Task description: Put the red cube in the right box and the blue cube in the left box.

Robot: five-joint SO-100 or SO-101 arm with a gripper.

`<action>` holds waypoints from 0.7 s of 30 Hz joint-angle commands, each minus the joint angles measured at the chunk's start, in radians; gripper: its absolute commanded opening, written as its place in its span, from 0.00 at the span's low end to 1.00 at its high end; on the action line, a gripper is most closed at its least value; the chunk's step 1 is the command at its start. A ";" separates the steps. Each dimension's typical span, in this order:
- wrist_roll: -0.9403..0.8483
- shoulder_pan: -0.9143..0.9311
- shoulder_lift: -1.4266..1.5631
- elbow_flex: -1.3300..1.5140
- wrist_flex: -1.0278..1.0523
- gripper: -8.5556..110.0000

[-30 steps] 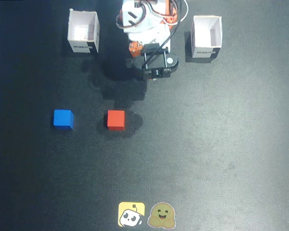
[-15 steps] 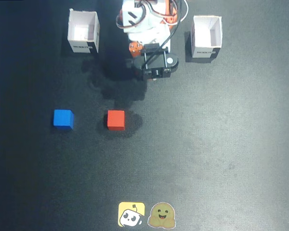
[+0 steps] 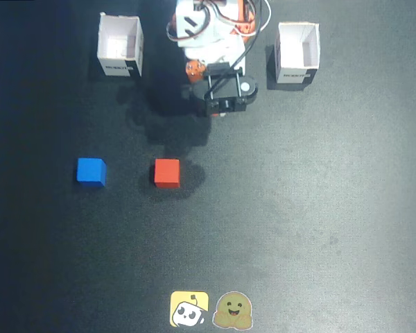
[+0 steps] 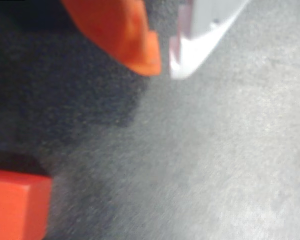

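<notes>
A: Start with the big things. The dark mat [image 3: 319, 208] is mostly bare, and the arm [image 3: 211, 41] sits folded at the top between two white boxes: the left box [image 3: 120, 46] and the right box [image 3: 297, 53], as the fixed view shows them. Neither has a cube in it, as far as I can see.

B: And the gripper [image 4: 165, 65]?

A: In the wrist view its orange and white tips nearly touch, only a thin gap between them, with nothing held. It's well short of the red cube [image 3: 167, 173], which lies on the mat below the arm and shows at the wrist view's lower left corner. The blue cube [image 3: 91, 171] sits near it, to the left in the fixed view.

B: So what could go wrong?

A: I'd say, if the jaws stay this narrow on the way down, a tip lands on the red cube and shoves it rather than straddling it, perhaps toward the blue one. And the boxes look light; a carried cube clipping a wall could tip one.
</notes>
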 commanded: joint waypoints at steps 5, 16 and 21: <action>-0.115 0.080 -0.221 -0.184 -0.075 0.07; -0.225 0.150 -0.541 -0.319 -0.291 0.09; -0.252 0.163 -0.663 -0.356 -0.383 0.12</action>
